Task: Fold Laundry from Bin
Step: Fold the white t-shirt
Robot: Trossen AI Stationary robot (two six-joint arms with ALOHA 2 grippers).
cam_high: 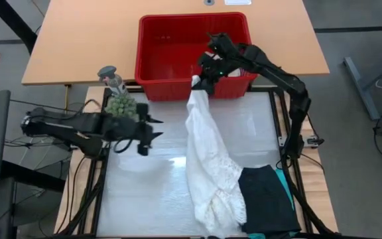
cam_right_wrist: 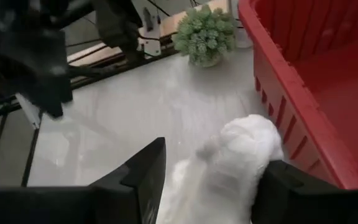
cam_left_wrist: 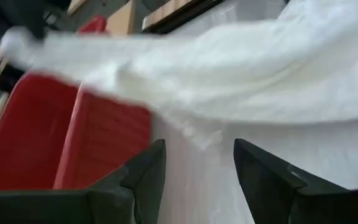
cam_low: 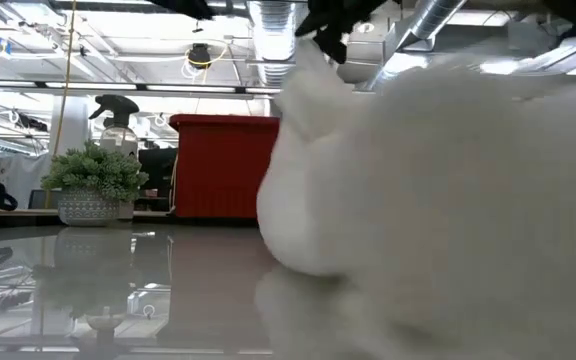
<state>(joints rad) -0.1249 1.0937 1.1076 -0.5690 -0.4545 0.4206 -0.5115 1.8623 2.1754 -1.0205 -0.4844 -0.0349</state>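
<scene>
The white top (cam_high: 207,166) hangs in a long strip over the bench, from the bin's (cam_high: 158,60) front rim down toward the near edge, its upper end bunched between the right gripper's (cam_high: 202,81) spread fingers. That claw looks parted around the cloth; it has not let go. Probably the top is being lifted for folding. The left gripper (cam_high: 148,135) hovers released and empty over the bench's left half. A black garment (cam_high: 267,199) sits at the near right corner, teal (cam_high: 285,186) peeking beside it. A plant (cam_high: 121,105) and spray bottle (cam_high: 111,76) crowd the far left corner.
</scene>
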